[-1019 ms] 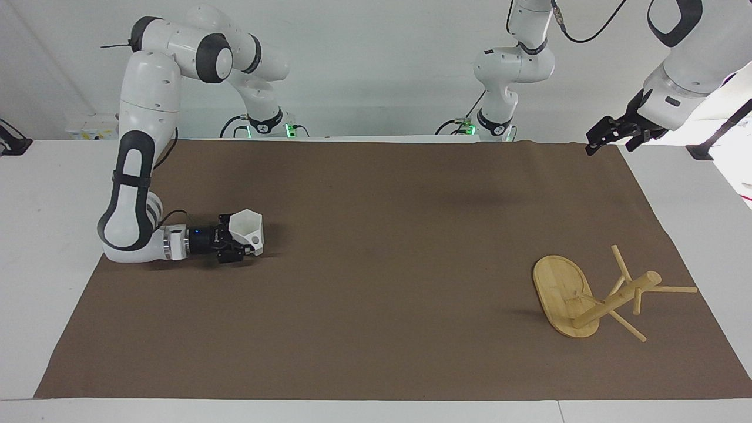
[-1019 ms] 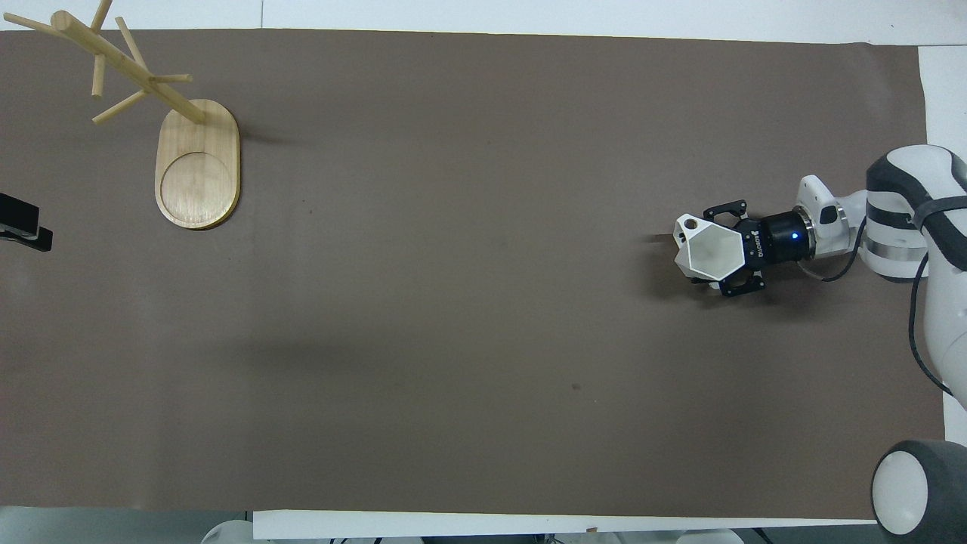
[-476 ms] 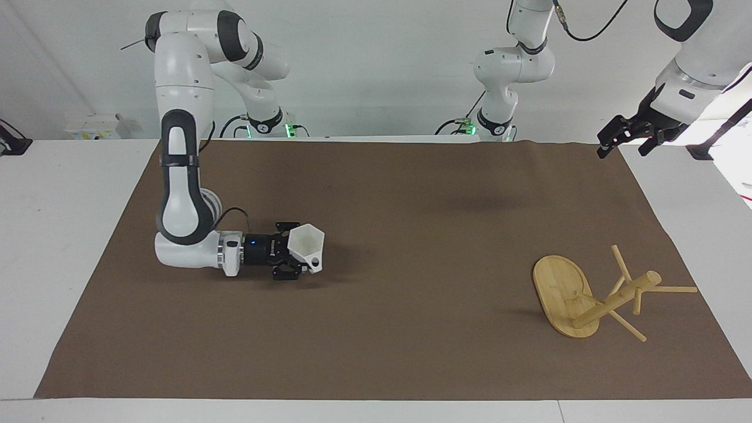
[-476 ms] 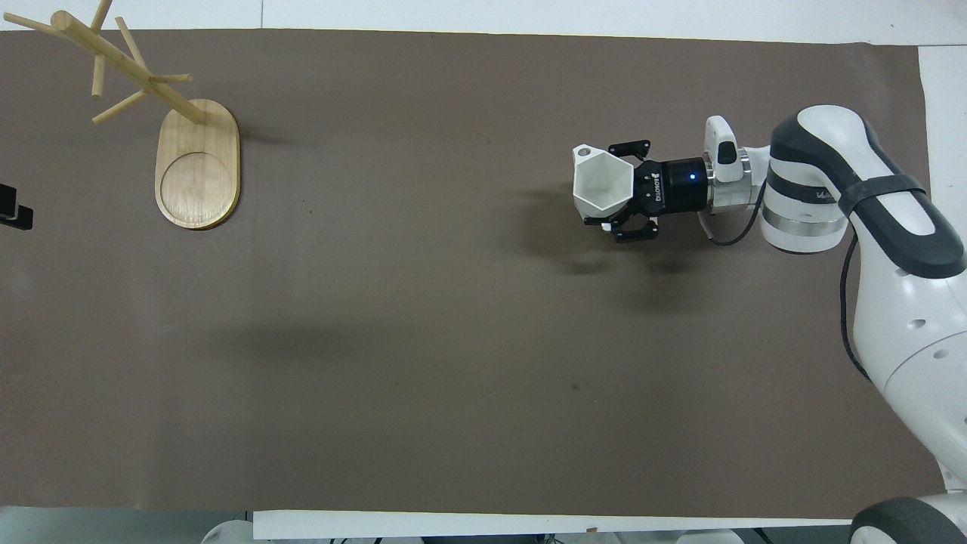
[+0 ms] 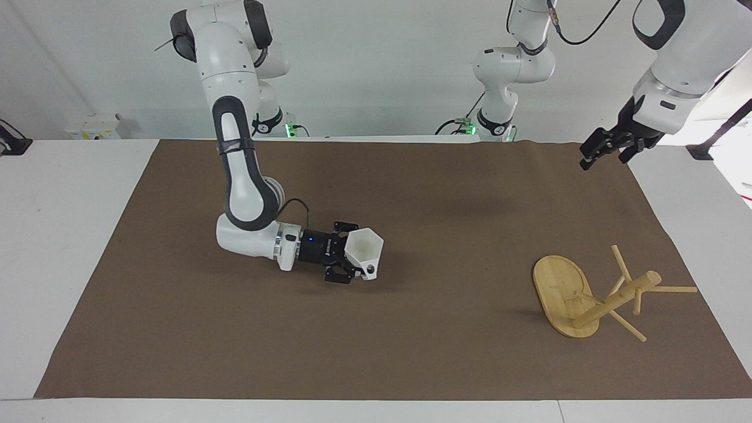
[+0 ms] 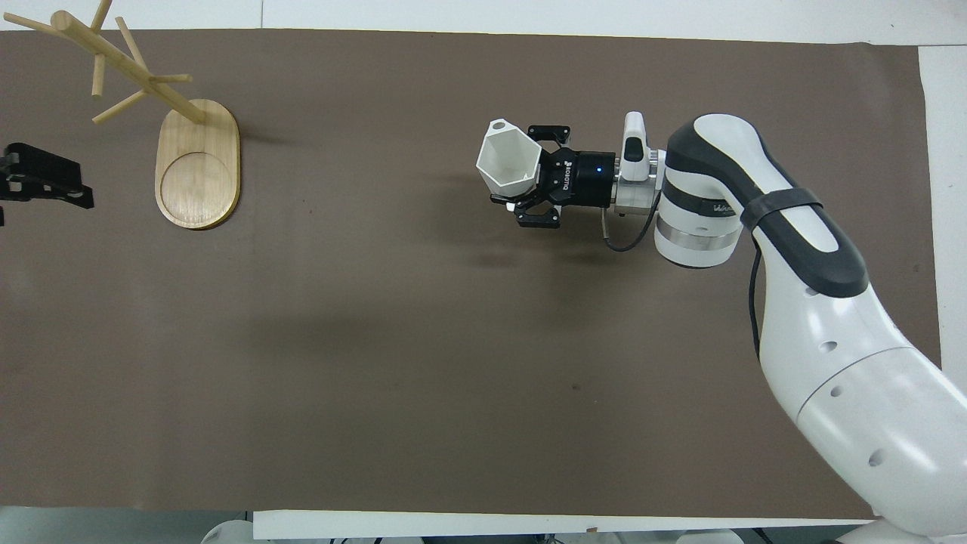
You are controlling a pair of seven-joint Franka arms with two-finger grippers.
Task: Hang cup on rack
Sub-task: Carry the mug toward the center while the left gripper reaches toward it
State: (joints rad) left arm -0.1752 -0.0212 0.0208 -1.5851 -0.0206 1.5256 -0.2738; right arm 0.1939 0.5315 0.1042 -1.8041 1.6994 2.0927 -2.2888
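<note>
The white faceted cup is in my right gripper, which is shut on it. The gripper lies level and holds the cup low over the middle of the brown mat, tilted, its mouth up and toward the left arm's end. The overhead view shows the cup and the right gripper too. The bamboo rack stands on its oval base at the left arm's end, with nothing on its pegs; it also shows in the overhead view. My left gripper is open and empty, raised over the mat's edge at its own end.
The brown mat covers most of the white table. The left gripper hangs beside the rack in the overhead view. A small white box sits past the mat at the right arm's end.
My right gripper has carried the cup from the right arm's end to the middle of the mat, toward the rack. My left gripper has shifted a little over its end of the mat.
</note>
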